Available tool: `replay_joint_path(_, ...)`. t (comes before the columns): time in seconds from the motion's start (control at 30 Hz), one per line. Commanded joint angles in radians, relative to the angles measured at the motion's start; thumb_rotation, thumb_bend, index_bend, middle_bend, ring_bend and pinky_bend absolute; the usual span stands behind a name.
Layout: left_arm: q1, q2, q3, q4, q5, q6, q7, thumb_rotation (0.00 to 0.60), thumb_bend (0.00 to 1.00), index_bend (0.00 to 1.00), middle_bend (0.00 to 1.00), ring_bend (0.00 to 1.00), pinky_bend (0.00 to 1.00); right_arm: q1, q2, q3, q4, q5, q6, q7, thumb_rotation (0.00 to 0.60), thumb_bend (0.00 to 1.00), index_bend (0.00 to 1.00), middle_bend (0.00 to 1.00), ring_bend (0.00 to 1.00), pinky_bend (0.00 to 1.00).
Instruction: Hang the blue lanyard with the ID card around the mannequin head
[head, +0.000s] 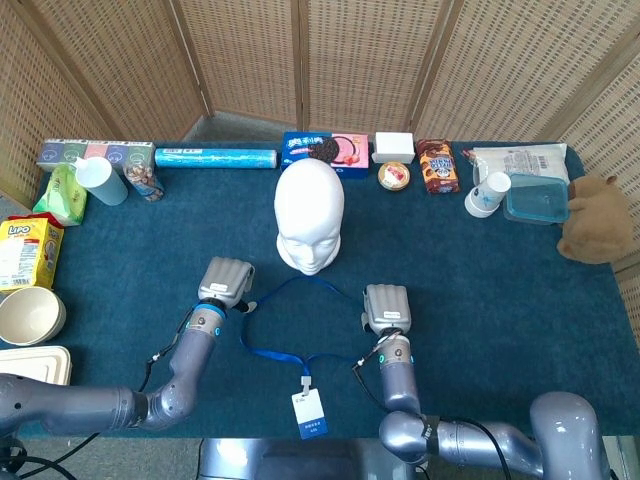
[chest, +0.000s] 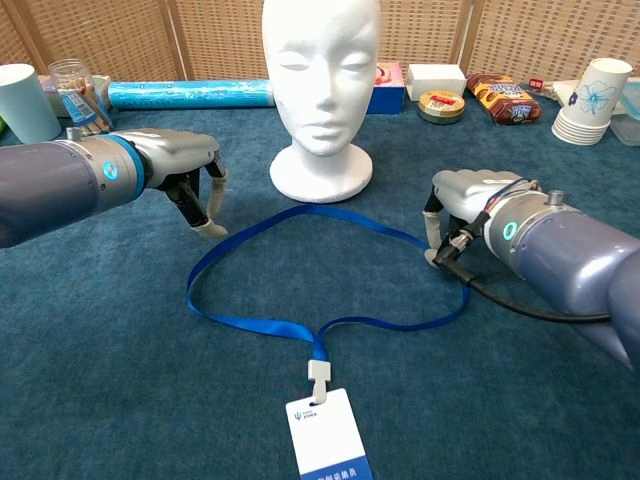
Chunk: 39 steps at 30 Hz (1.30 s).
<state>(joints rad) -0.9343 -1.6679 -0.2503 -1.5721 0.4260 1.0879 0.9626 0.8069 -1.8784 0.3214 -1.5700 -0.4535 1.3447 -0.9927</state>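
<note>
The ID card (chest: 327, 435) is seen closest of all, lying flat on the blue worktop (chest: 120, 400). It is clipped to the blue lanyard (chest: 262, 325), which is spread out in a wide loop on the worktop. The loop is laid between the two hands, with its far bend close to the foot of the mannequin head (chest: 320, 85). It is not hung on the head yet.

The left hand (chest: 185, 165) is held just outside the left side of the loop. Its fingers (chest: 212, 200) are bent down, a little apart, and nothing is held in them. Their tips are seen just beside the strap, and it cannot be told if the worktop is touched.

The right hand (chest: 465, 195) is held at the right side of the loop. Its fingers (chest: 432, 228) are pointed down right at the strap. It cannot be told if the strap is pinched or only touched.

Past the fingers, the white mannequin head is stood upright, facing the near edge.

Farther back, a blue roll (head: 215, 157), a cookie box (head: 323, 150) and a stack of paper cups (chest: 590, 100) are lined up along the far edge.
</note>
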Motion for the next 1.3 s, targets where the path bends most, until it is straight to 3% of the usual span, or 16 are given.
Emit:
replay_joint_path(0.03,-0.016,-0.009,-0.003,0.003,-0.014,0.006,0.001,0.5,0.29,0.56,1.0,1.0,1.0,-0.004,0.005,-0.002,-0.001,0.001,0.001,0.005,0.591,0.48,0.6,1.0,1.0,1.0)
replay_joint_path(1.3,-0.091,-0.074,0.027,0.061,-0.125,0.021,0.011,0.499,0.32,0.56,1.0,1.0,1.0,-0.02,0.038,-0.017,-0.015,0.025,-0.017,0.037,0.6,0.48,0.61,1.0,1.0,1.0)
